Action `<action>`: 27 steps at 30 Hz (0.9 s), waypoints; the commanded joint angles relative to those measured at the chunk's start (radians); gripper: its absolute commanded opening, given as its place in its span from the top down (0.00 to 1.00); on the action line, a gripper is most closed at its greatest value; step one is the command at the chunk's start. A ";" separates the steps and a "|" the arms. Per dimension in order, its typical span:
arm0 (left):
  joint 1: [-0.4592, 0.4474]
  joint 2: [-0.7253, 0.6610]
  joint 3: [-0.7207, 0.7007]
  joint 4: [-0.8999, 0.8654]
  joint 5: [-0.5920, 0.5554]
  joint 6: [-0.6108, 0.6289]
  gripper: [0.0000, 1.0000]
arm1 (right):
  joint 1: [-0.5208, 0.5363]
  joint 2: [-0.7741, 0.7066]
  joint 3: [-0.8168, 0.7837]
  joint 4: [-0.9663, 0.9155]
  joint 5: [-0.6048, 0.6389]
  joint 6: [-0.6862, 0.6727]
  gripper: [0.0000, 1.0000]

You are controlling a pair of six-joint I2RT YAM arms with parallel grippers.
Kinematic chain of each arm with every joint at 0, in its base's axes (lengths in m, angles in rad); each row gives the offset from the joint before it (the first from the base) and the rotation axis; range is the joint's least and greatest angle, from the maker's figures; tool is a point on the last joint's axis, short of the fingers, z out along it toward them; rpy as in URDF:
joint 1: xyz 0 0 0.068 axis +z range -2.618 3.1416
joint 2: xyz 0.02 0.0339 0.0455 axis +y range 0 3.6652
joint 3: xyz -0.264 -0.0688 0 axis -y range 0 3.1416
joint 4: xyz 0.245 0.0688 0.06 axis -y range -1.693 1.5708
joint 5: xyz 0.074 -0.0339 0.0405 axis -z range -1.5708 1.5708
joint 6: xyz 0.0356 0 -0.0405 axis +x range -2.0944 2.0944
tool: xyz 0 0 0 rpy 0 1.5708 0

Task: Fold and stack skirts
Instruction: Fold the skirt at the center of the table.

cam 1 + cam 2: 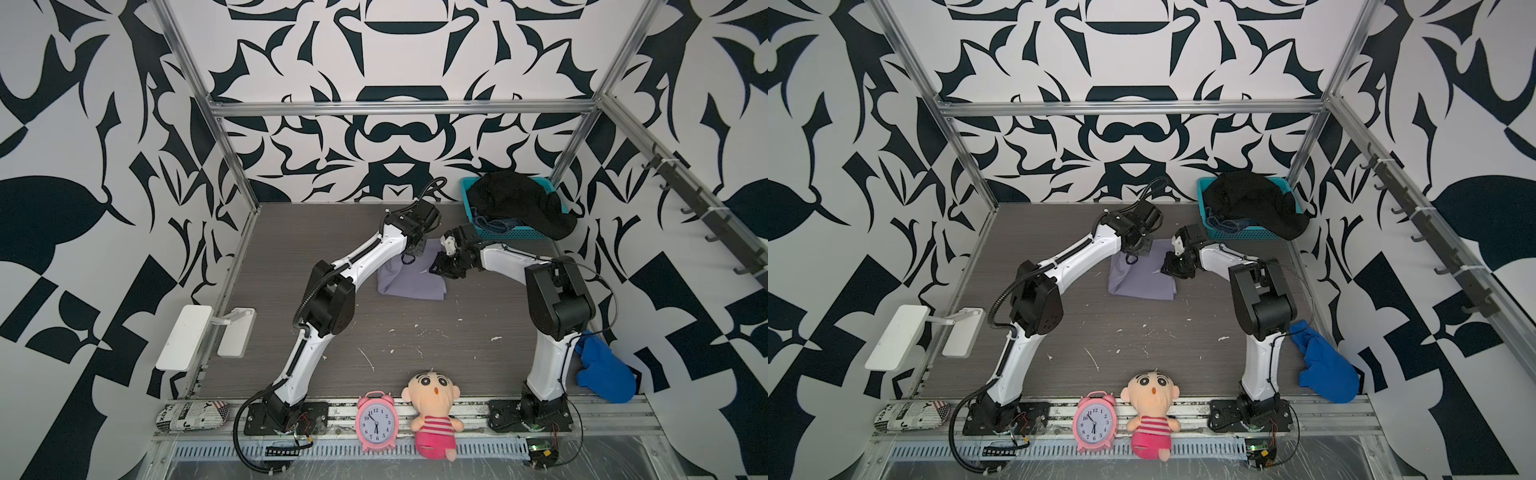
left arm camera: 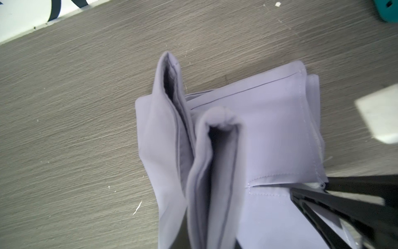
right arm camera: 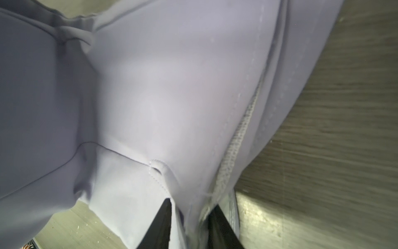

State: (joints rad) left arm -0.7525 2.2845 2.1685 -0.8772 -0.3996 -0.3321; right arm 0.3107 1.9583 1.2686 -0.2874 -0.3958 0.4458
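The lavender skirt (image 1: 409, 286) is spread, partly folded, on the table (image 1: 299, 249) near the middle of its far edge. A raised fold is pinched by the left gripper (image 1: 409, 258), jaws almost together. The opposite edge is clamped between the narrowly parted jaws of the right gripper (image 3: 190, 203).
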 commanded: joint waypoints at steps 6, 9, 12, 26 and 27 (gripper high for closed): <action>-0.041 0.008 0.040 -0.003 0.040 -0.001 0.92 | -0.001 0.059 0.020 0.027 -0.009 0.005 0.72; -0.055 0.027 0.057 0.008 0.073 -0.008 0.84 | -0.002 0.067 0.022 0.030 -0.009 0.007 0.73; -0.069 0.054 0.094 0.000 0.093 -0.013 0.61 | -0.002 0.071 0.025 0.029 -0.008 0.006 0.73; -0.077 -0.205 -0.051 0.194 0.179 0.002 0.19 | -0.027 0.034 -0.005 0.028 -0.018 -0.005 0.74; -0.066 -0.252 -0.101 0.227 0.182 0.000 0.21 | -0.030 0.029 -0.007 0.025 -0.021 -0.008 0.74</action>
State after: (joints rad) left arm -0.8314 2.1998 2.1365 -0.7521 -0.2420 -0.3328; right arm 0.2897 2.0102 1.2751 -0.2443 -0.4191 0.4492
